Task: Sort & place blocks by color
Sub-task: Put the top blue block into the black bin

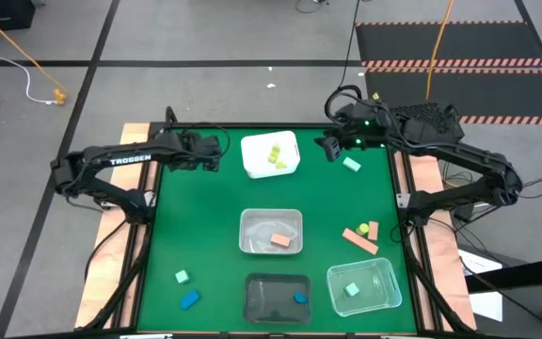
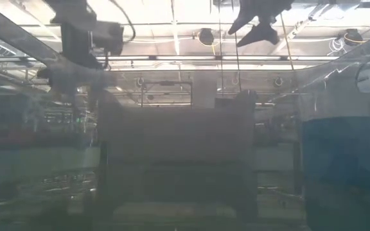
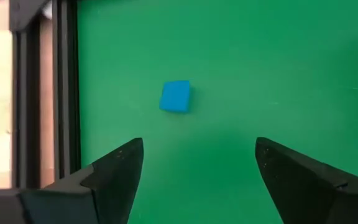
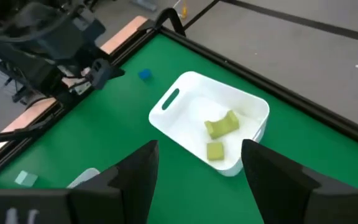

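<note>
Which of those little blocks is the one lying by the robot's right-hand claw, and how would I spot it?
Start at the white tub holding yellow-green pieces at the far middle of the green table. Look across to the far right corner, where the right gripper hovers open. Just beside it lies a mint green block, alone on the mat; the salmon-tan blocks lie much nearer the front.

You have a green mat (image 1: 205,217) as your landmark, edged by a black frame (image 1: 144,235). On it:
- White tub (image 1: 285,162), at the mat's far edge, about mid-width.
- Clear tub (image 1: 252,226), at the mat's centre.
- Dark tub (image 1: 257,301), at the near edge, just in front of the centre tub.
- Second clear tub (image 1: 384,287), near the mat's near right corner.
Beyond the mat's far right corner, you see striped floor matting (image 1: 459,64); beyond the far left, a white cable (image 1: 26,80) on grey floor.
</note>
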